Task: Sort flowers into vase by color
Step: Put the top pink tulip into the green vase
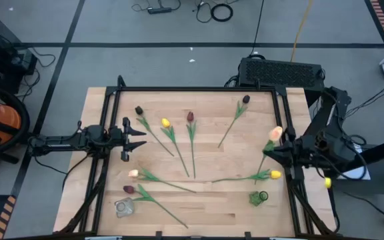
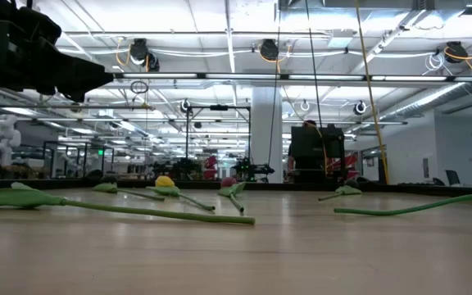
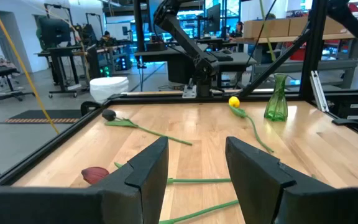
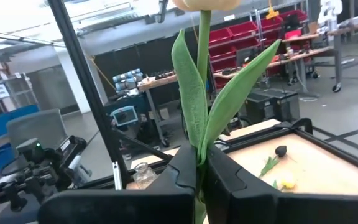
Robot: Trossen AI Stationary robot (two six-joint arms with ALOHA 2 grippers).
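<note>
right gripper (image 1: pixel 277 148) clamping peach tulip (image 1: pixel 275 133), table's right edge

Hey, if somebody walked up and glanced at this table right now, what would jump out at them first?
Probably the right gripper at the table's right edge, shut on a pale peach tulip by its stem, leaves fanning up between its fingers. Next, the other tulips scattered flat across the wooden table, dark red and yellow heads mixed. The left gripper waits open at the left side; a green vase and a clear vase sit near the front edge.
</note>
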